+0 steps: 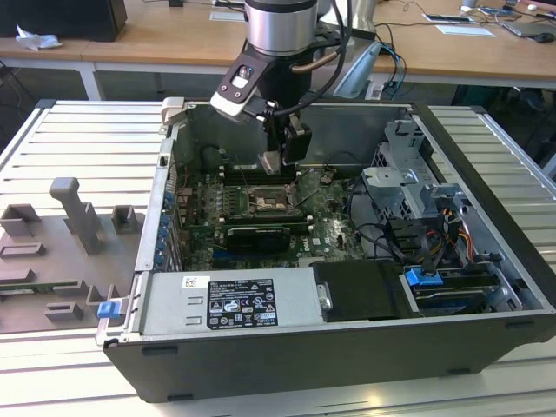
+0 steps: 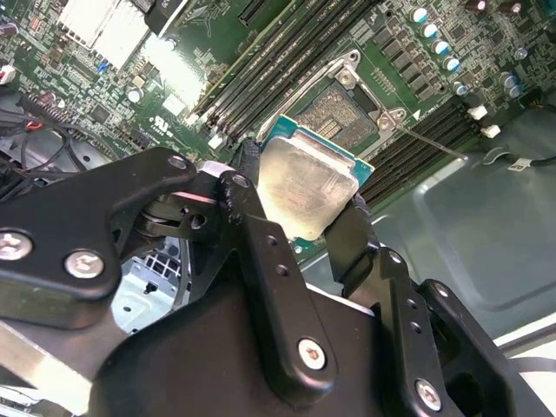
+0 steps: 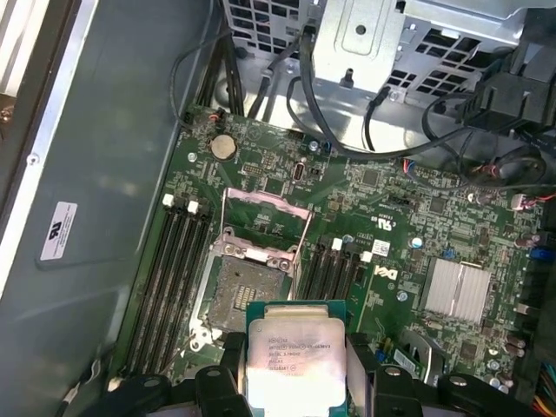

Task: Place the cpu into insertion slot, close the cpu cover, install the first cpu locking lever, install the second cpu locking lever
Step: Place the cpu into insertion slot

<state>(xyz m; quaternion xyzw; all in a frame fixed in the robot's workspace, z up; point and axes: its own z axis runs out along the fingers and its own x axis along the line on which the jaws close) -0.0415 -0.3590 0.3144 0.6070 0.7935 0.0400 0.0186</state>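
Found the cpu (image 3: 295, 369) clamped by opposite edges in the gripper (image 3: 295, 387), held off the board. Observed the insertion slot (image 3: 239, 291) just beyond the fingertips, bare, rim unobstructed. Noted the cpu cover (image 3: 265, 201) hinged upright past it, memory slots (image 3: 169, 278) flanking.

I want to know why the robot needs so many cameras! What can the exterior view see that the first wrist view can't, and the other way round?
Exterior view: the whole black computer case, the robot arm above it, a grey tray of blocks beside the case, and wooden desks behind. First wrist view: the cpu face-on with its print, the cpu cover standing open, and a round coin battery. Both: the green board, the empty insertion slot, and the gripper shut on the cpu above the board.
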